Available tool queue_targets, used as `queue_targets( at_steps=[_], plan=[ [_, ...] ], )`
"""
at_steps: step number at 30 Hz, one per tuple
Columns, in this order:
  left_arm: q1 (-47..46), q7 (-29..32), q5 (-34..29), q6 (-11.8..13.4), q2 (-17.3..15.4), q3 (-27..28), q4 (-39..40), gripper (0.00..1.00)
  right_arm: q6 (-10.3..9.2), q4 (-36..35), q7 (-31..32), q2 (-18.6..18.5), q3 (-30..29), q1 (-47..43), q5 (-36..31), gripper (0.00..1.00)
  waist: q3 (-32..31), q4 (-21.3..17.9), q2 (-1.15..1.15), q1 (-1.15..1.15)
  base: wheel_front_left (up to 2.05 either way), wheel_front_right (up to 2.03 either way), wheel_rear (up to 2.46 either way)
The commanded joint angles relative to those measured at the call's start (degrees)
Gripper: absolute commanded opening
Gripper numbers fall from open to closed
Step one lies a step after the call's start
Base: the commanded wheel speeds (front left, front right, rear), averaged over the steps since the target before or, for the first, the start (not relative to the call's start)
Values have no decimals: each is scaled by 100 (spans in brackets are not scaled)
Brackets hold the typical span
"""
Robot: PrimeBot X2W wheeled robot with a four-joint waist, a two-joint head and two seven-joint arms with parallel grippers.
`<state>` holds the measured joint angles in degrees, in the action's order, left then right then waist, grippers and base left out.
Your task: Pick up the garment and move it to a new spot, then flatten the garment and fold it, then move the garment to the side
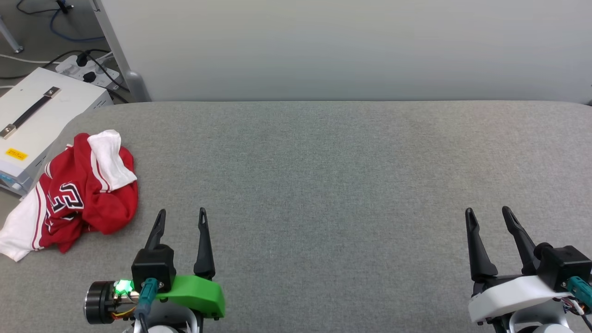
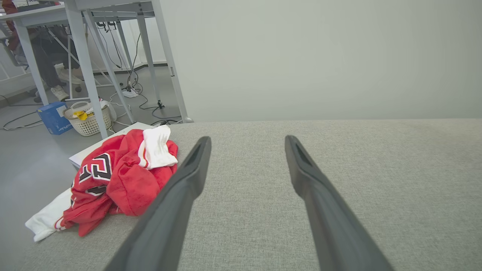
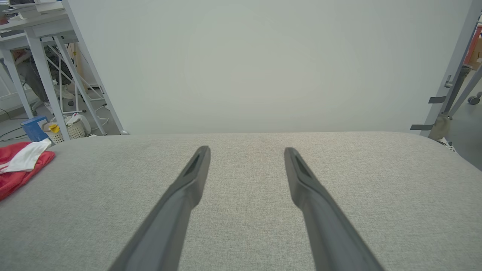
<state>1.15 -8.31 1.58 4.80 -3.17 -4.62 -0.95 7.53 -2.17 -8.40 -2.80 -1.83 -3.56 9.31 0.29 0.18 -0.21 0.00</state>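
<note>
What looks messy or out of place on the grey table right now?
The garment lies crumpled in a heap at the table's left edge, a white sleeve seeming to droop over it. The left gripper and right gripper are open and apart from it. Nothing else looks odd.

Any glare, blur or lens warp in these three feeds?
Head view: soft even light, no glare, garment sharp; the green light by the left gripper blooms slightly. Left wrist view: wide-angle stretches the fingers toward the bottom edge. Right wrist view: same stretch, wall evenly lit.
</note>
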Motion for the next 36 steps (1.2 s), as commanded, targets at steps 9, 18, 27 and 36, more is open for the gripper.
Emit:
queue_targets(
  at_steps=[9, 18, 27, 36],
  plan=[
    [43, -162, 15, 122, 19, -77, -44, 100, -3, 11, -160, -6, -11, -163, 107, 100, 3, 31, 13, 0, 0, 0, 0],
    [33, -294, 37, 223, 22, -127, -78, 100, -3, -17, -290, -6, 25, -211, 167, 100, 35, 201, 15, 0, 0, 0, 0],
    [-7, -422, 120, 305, 25, -138, -97, 100, -4, -56, -417, -7, 148, -249, 197, 100, 116, 642, 17, 0, 0, 0, 0],
    [1, -530, 278, 387, 27, -116, -135, 100, -4, -103, -523, -7, 239, -265, 206, 100, 151, 1214, 19, 0, 0, 0, 0]
  ],
)
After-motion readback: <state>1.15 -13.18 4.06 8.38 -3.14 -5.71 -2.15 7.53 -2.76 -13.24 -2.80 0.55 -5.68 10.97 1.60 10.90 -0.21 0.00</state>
